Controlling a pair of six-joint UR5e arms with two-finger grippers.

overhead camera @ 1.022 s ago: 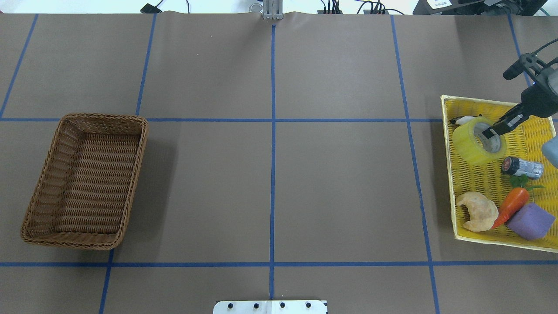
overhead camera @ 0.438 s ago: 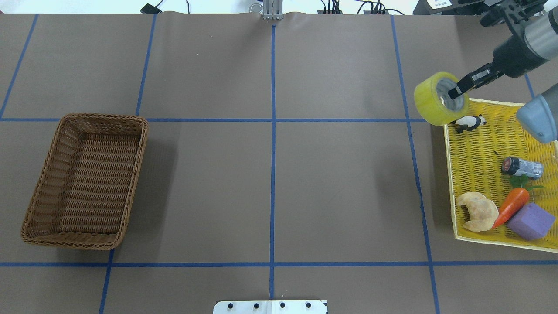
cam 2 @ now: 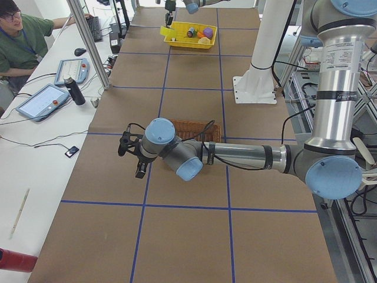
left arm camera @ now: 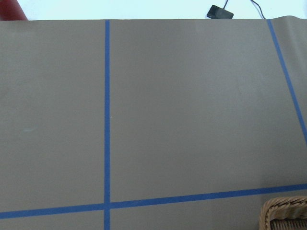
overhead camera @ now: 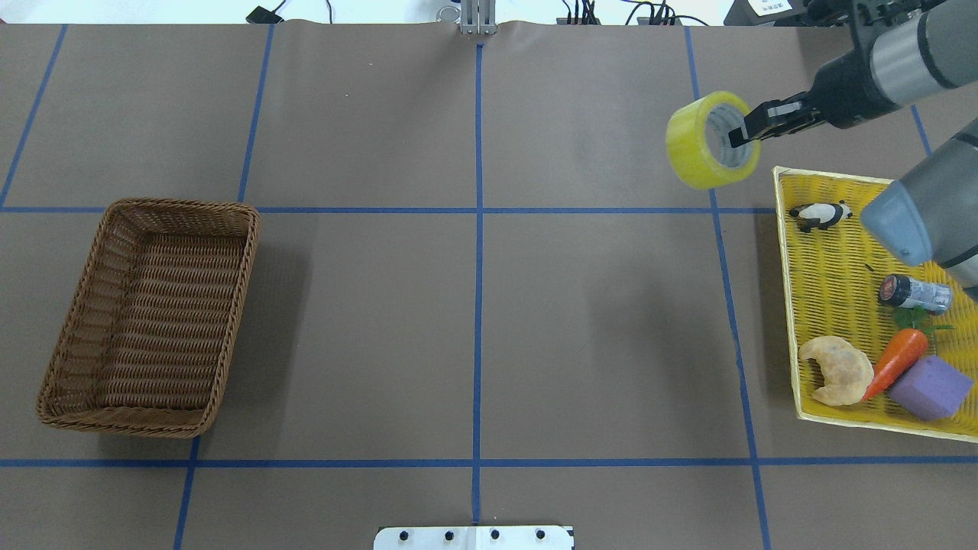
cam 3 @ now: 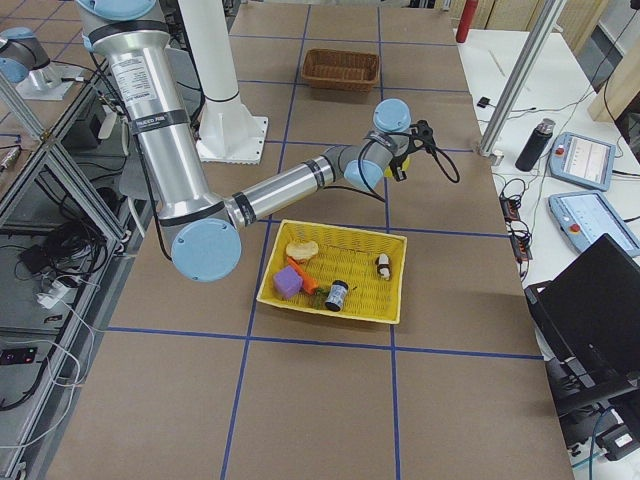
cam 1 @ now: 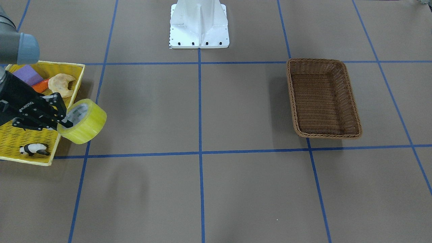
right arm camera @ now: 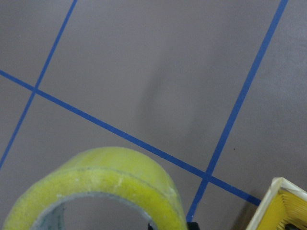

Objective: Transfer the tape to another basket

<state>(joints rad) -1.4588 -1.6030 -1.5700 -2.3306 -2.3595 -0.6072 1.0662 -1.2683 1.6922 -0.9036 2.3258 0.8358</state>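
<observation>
Glossy tape (overhead camera: 694, 150), matt woven wicker basket (overhead camera: 235, 305)

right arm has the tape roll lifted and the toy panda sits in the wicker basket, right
No: the overhead view shows the toy panda in the yellow tray, not the wicker basket. The right gripper does hold the tape roll lifted.

The tape (right arm camera: 96, 187) is cut off by the bottom edge in the right wrist view. Only a corner of the wicker basket (left arm camera: 288, 215) is seen in the left wrist view. The yellow tray (cam 1: 30, 160) is cut by the front view's left edge. The left gripper (cam 2: 139, 170) is wide open.
</observation>
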